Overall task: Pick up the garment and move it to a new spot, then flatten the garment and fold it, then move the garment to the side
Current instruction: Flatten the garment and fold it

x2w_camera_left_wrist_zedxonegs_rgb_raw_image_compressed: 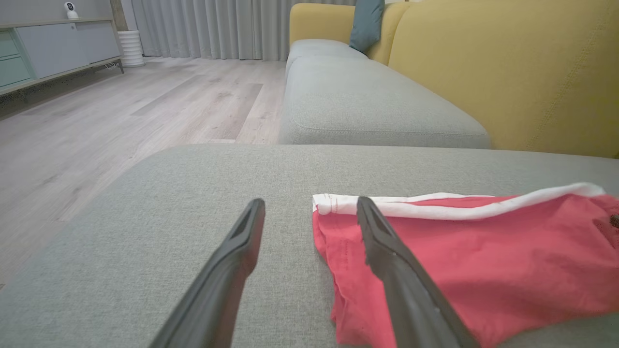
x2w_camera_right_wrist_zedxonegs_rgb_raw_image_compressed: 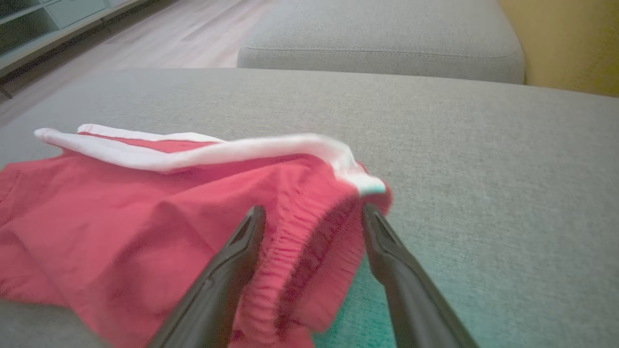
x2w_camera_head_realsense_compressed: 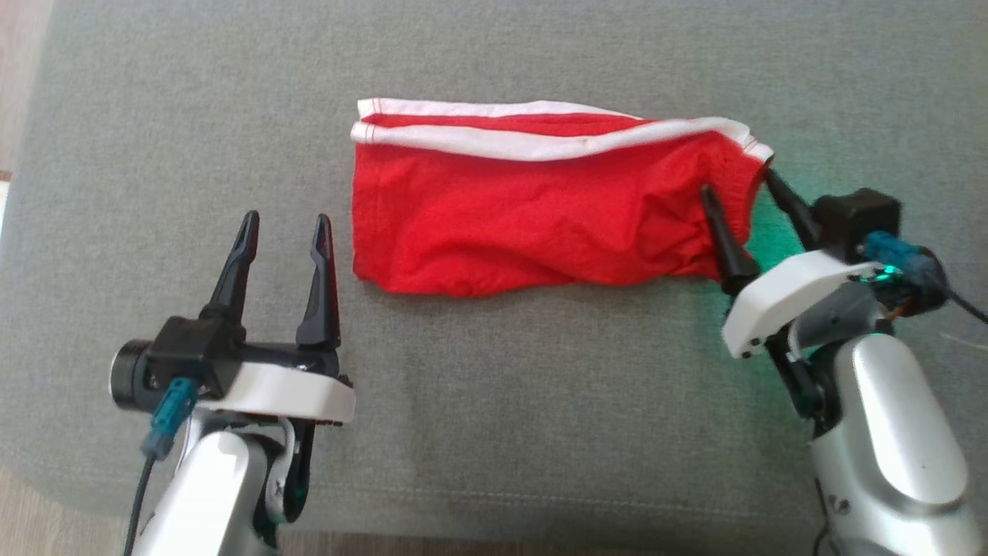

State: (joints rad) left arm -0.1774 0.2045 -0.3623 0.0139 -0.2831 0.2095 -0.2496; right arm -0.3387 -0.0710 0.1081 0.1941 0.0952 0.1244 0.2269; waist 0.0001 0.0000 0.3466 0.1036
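Everything's laid out on a grey cushion (x2w_camera_head_realsense_compressed: 494, 432), plain woven fabric with a seam line seen along the near edge. A second grey cushion (x2w_camera_left_wrist_zedxonegs_rgb_raw_image_compressed: 377, 106) is butted up just beyond it, and both are backed by a mustard-yellow backrest (x2w_camera_left_wrist_zedxonegs_rgb_raw_image_compressed: 508, 72). A teal pillow (x2w_camera_left_wrist_zedxonegs_rgb_raw_image_compressed: 366, 24) is propped at the far end. Pale wood floor (x2w_camera_left_wrist_zedxonegs_rgb_raw_image_compressed: 121, 125) is seen off to the side, with grey curtains (x2w_camera_left_wrist_zedxonegs_rgb_raw_image_compressed: 208, 26) hung behind. A low cabinet (x2w_camera_left_wrist_zedxonegs_rgb_raw_image_compressed: 53, 48) is topped by a small white camera (x2w_camera_left_wrist_zedxonegs_rgb_raw_image_compressed: 70, 9), and a white ribbed cylinder (x2w_camera_left_wrist_zedxonegs_rgb_raw_image_compressed: 131, 48) is parked beside it.
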